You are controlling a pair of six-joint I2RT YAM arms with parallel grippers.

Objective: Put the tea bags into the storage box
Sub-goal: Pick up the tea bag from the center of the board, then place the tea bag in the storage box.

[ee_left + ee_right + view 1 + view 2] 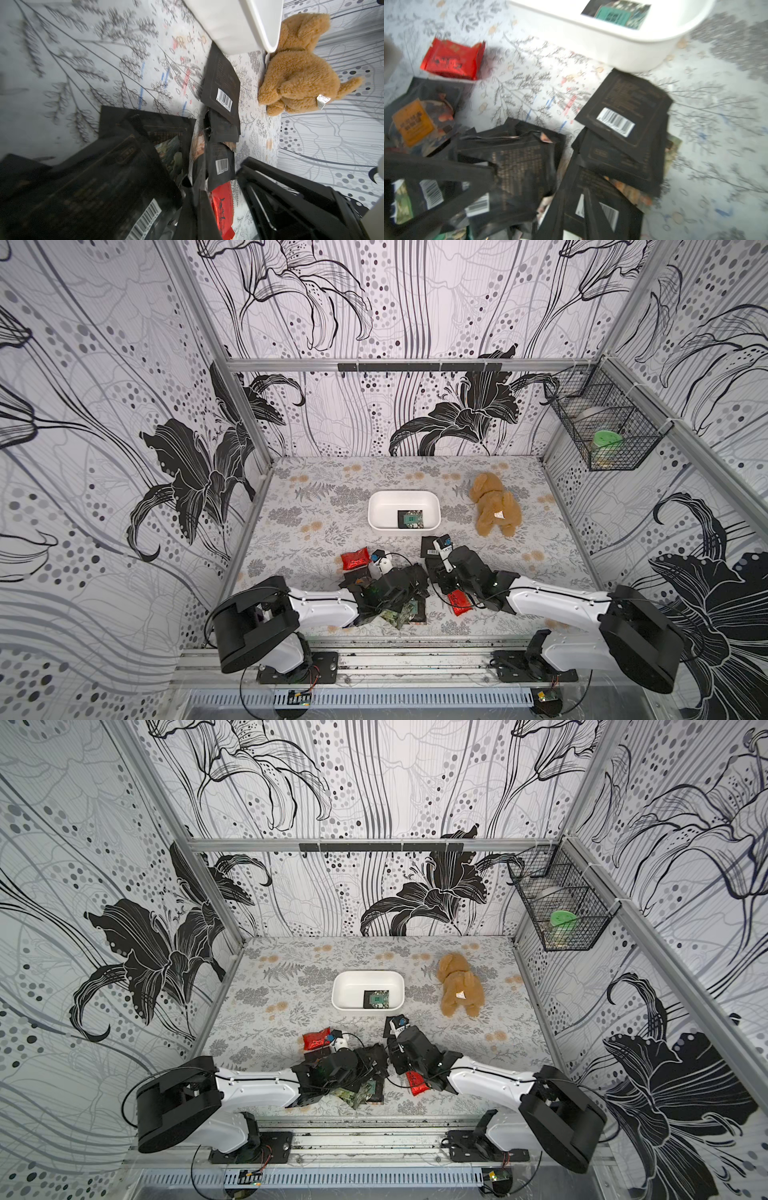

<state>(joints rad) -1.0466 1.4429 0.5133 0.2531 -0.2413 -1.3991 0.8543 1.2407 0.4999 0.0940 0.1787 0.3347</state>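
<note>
The white storage box (380,510) stands mid-table with one green-labelled tea bag (410,519) lying in it. Both arms reach into a pile of black tea bags (401,610) near the front edge. My left gripper (196,187) is shut, its tips pinching the edge of a black barcode tea bag (221,166). Right gripper (577,209) hovers over the pile's right side, jaws slightly apart, nothing held; this view is blurred. One red sachet (355,558) lies left of the pile and another (460,602) under the right arm. A flat barcode tea bag (623,112) lies just before the box.
A tan plush toy (494,506) lies right of the box. A black wire basket (602,423) holding jars hangs on the right wall. A dark hook rail (419,366) runs along the back wall. Patterned walls close in three sides of the table.
</note>
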